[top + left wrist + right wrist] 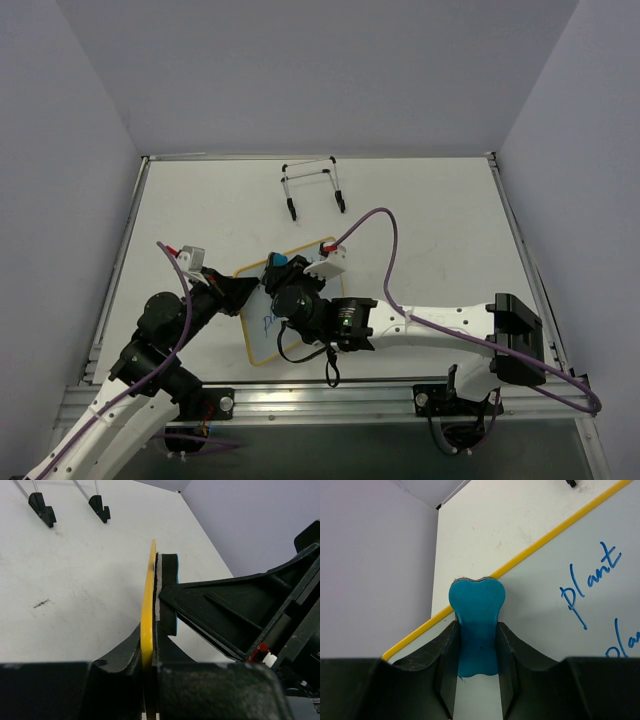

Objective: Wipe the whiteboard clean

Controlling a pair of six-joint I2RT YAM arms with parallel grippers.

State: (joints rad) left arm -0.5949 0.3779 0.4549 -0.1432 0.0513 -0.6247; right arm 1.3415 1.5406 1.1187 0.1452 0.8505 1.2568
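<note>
Two closed grips: left claw (149,645) on whiteboard (540,605) edge, right claw (477,632) on eraser (477,600).

There is one yellow-framed whiteboard (262,338), carrying two lines of blue handwriting (592,575). There is one blue bone-shaped eraser (476,600), one silver wire easel stand (313,185) and one table (430,220). Two robot arms, left arm (150,360) and right arm (440,325), each have one gripper: left gripper (240,292), right gripper (281,272).
</note>
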